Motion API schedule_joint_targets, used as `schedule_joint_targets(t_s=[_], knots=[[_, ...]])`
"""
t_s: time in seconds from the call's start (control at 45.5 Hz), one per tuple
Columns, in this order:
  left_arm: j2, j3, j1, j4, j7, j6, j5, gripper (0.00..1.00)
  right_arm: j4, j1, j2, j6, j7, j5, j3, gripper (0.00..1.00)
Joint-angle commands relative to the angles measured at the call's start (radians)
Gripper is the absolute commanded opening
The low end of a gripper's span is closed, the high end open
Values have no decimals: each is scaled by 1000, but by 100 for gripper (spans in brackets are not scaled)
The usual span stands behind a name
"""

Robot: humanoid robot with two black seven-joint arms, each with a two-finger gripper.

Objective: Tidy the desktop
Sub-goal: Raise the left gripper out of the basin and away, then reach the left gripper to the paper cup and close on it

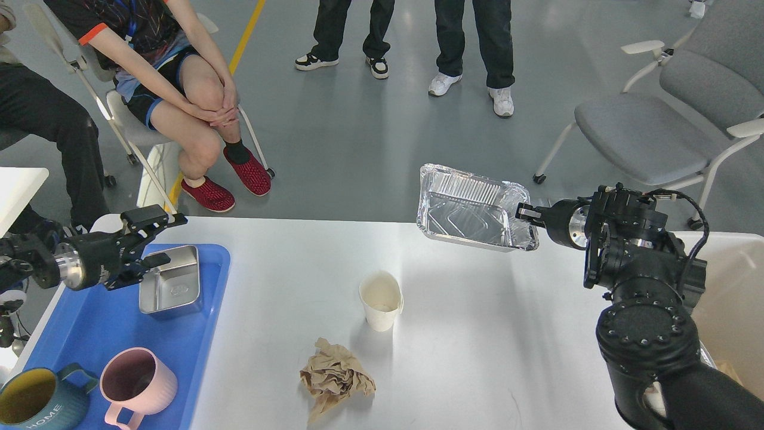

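The white desktop (477, 334) fills the lower view. My right gripper (525, 214) is shut on the right rim of a foil tray (471, 209) and holds it tilted above the desktop's far edge. My left gripper (152, 242) is open and empty, above the far left of the blue tray (113, 322), just left of a small steel box (172, 280). A white paper cup (381, 300) stands mid-desktop. A crumpled brown paper (335, 377) lies in front of it.
In the blue tray stand a pink mug (136, 381) and a dark teal mug (39, 399). An off-white bin (731, 298) is at the right edge. People sit and stand beyond the far edge, with a grey chair (650, 131) at the back right.
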Motion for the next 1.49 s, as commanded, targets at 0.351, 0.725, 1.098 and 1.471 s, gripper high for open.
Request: schedule_joint_targets(t_s=[0.351,0.725,1.098,1.471], knots=[[513,1,-46,-386,-14,-81,164,97,6,3,0,-12,-1,0,-2,0],[648,-9,-165,-417,-13,-160,169,97,12,5,0,-21,-4,0,-2,0],[323,-7,-295,-403,-5,-137,276,97,24,3,0,-35,-8,0,0,0],[-90,16,-286,-262,138,-120,358,97,27,3,0,-41,-12,0,2,0]])
